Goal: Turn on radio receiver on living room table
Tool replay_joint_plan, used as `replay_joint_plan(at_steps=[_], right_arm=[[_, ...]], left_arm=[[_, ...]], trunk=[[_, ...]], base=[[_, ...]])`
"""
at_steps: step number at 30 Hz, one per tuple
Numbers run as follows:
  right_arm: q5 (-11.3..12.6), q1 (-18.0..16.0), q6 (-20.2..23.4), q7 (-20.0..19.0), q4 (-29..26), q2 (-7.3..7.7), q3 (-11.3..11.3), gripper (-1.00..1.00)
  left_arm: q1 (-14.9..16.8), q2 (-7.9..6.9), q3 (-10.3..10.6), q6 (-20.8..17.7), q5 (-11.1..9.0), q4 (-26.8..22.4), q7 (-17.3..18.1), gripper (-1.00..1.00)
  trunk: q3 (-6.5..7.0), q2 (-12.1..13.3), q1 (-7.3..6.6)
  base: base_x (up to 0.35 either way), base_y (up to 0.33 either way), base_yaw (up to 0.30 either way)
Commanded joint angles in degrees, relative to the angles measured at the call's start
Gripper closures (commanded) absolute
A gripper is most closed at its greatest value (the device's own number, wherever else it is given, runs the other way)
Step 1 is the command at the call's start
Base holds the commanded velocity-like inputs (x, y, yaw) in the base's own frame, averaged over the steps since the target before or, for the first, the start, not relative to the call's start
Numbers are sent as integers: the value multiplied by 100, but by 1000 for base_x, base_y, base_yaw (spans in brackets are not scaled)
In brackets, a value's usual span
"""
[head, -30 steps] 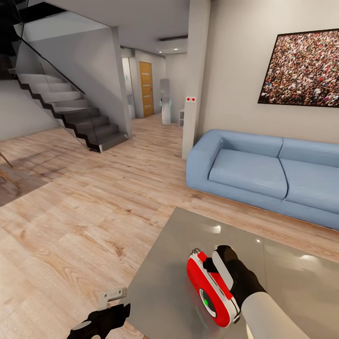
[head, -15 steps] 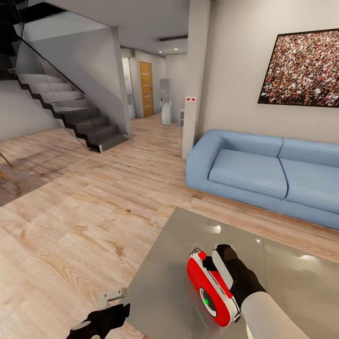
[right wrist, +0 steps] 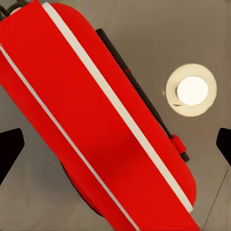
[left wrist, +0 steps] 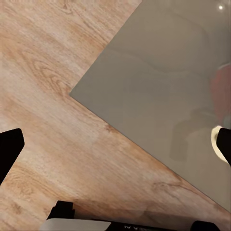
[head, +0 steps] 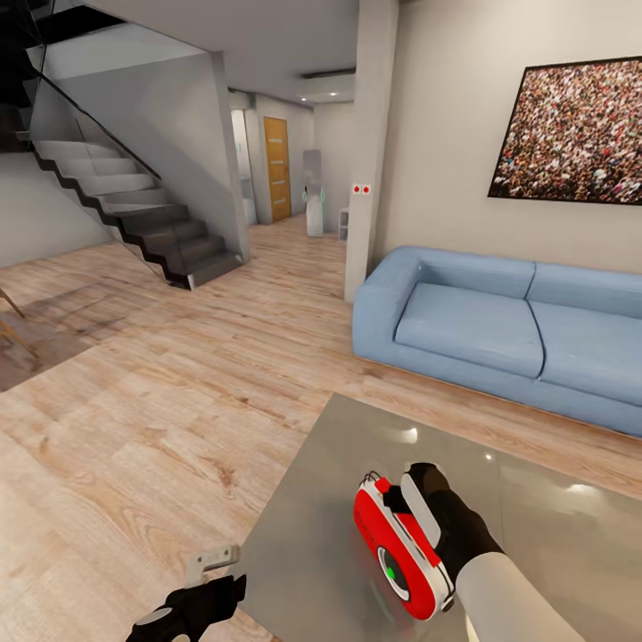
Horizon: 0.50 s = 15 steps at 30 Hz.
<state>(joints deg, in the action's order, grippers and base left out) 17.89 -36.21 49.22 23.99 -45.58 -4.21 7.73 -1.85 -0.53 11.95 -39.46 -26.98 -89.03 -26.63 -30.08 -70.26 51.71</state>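
The red radio receiver (head: pixel 399 544) with white trim sits tilted on the glossy grey-beige table (head: pixel 312 544), and its round dial (head: pixel 392 571) shows a green spot. My right gripper (head: pixel 412 499) is at the radio's top edge, open. In the right wrist view the radio (right wrist: pixel 96 120) lies across the gap between the two widely spread fingertips (right wrist: pixel 10 149), with the table (right wrist: pixel 159 29) under it. My left gripper (head: pixel 218 578) hangs open over the wood floor at the table's near left corner. The left wrist view has the table corner (left wrist: pixel 159 72) beneath it.
A long light-blue sofa (head: pixel 499 330) stands behind the table, under a framed crowd picture (head: pixel 575 129). A pillar (head: pixel 370 143) rises at the sofa's left end. A staircase (head: pixel 125 205) and a hallway with a wooden door (head: pixel 276 169) lie beyond the light wood floor (head: pixel 160 392).
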Motion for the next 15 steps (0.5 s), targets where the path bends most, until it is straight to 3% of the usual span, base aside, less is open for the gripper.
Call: replay_joint_plan(at_steps=[1, 15], right_arm=[[1, 0, 0, 0, 1, 0, 0, -100], [-2, 0, 0, 0, 5, -1, 0, -100]], left_arm=[[0, 0, 0, 0, 0, 0, 0, -100], [0, 9, 0, 0, 0, 0, 0, -100]], trunk=[[19, 42, -23], [270, 603, -330]], base=[[0, 0, 0], [0, 0, 0]])
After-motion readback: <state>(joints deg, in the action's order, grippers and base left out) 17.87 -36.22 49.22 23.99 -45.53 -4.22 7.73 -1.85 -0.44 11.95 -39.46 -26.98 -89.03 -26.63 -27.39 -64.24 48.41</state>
